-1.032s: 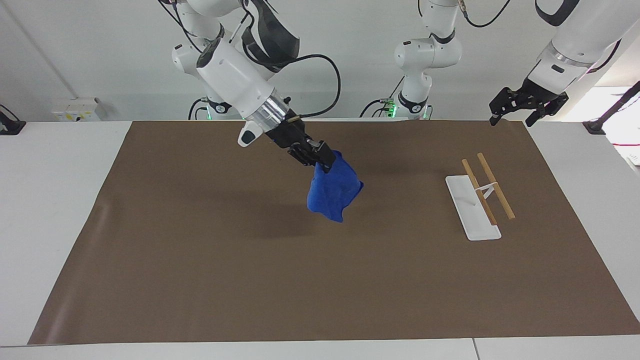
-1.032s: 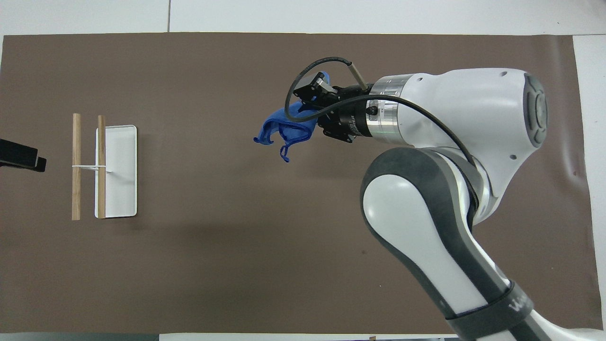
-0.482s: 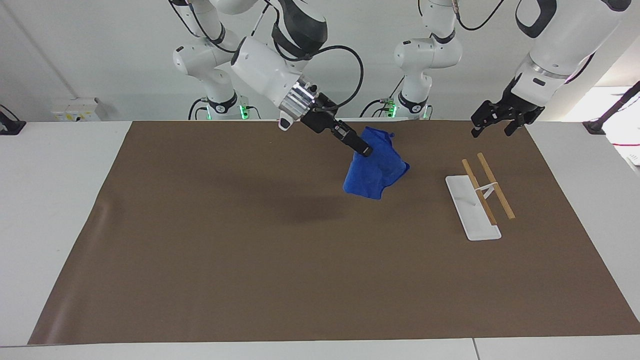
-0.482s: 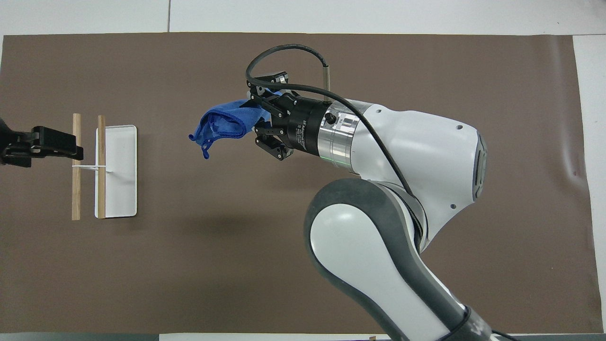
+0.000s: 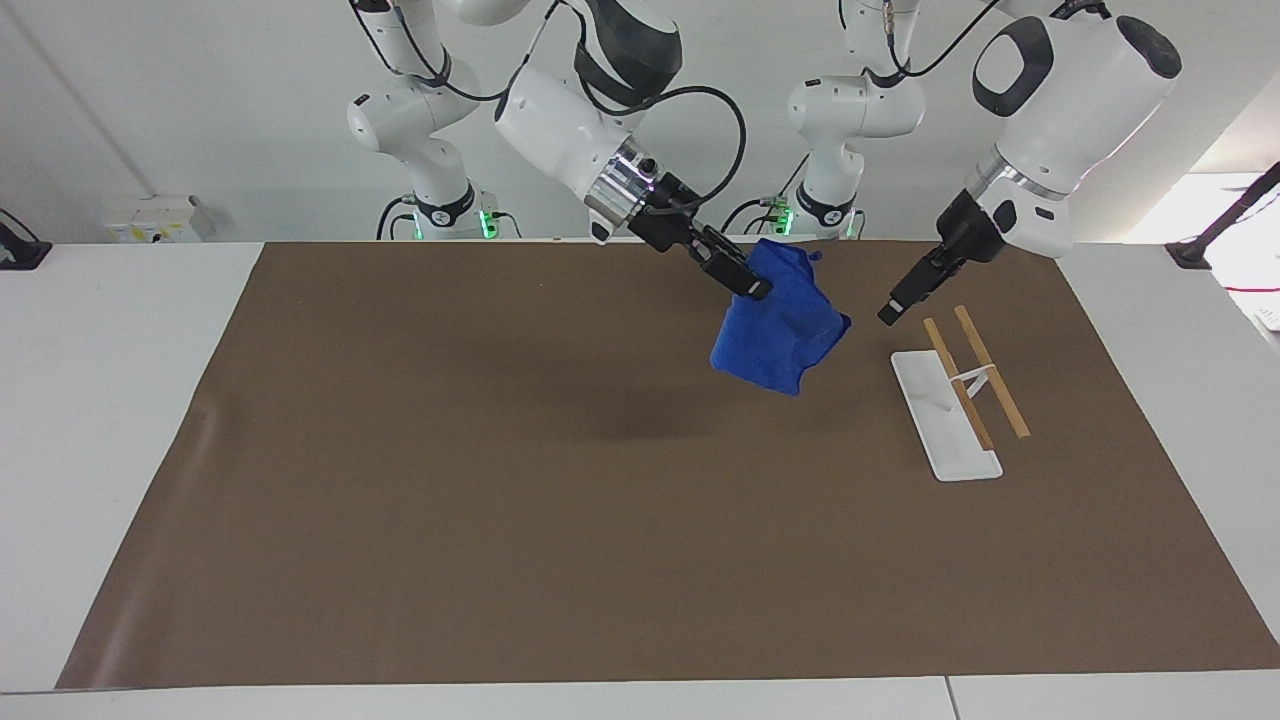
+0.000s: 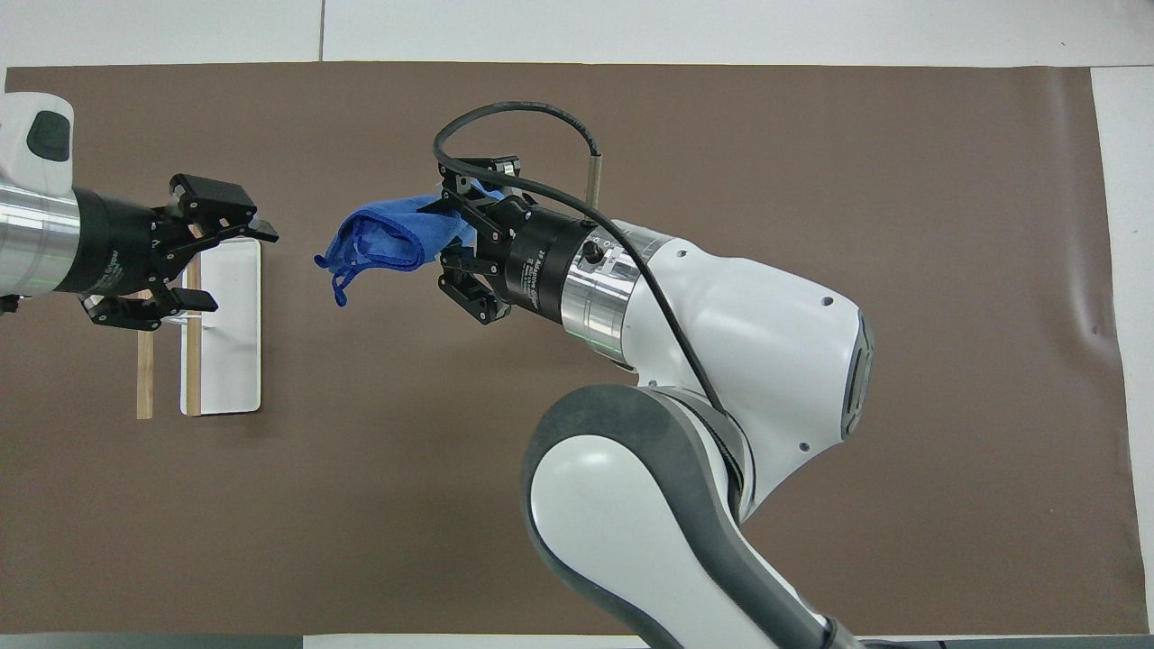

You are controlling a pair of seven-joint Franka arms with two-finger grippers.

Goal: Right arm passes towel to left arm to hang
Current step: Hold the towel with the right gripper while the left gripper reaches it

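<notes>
My right claw [image 5: 755, 290] is pinched tight on the towel [image 5: 780, 330], its black fingertips meeting through the cloth while the outer links splay to the sides. The towel is soft, bright blue terry, bunched into a loose crumpled bundle that sags below my fingertips; seen from overhead [image 6: 383, 239] its folds curl over one another and a darker stitched hem loops down at the free corner. It hangs in the air over the brown mat [image 5: 500, 500], clear of the surface, casting a dim blurred shadow.

A bright silver ring sits at my wrist, then the smooth white shell of my right arm [image 6: 748, 315] with its dark grey elbow band and a black cable arching over the wrist.

My left claw [image 6: 230, 266] is spread wide, holding nothing, its angular black fingers pointed toward the towel and apart from it. It hovers over the towel rack [image 5: 955, 395], a flat white rounded-rectangle base carrying two slim, pale wooden rods side by side on a thin white bracket. The rack stands on the mat toward the left arm's end of the table [image 5: 100, 400]. The mat is matte and smooth with a slight ripple near one edge, and the table around it is plain white.
</notes>
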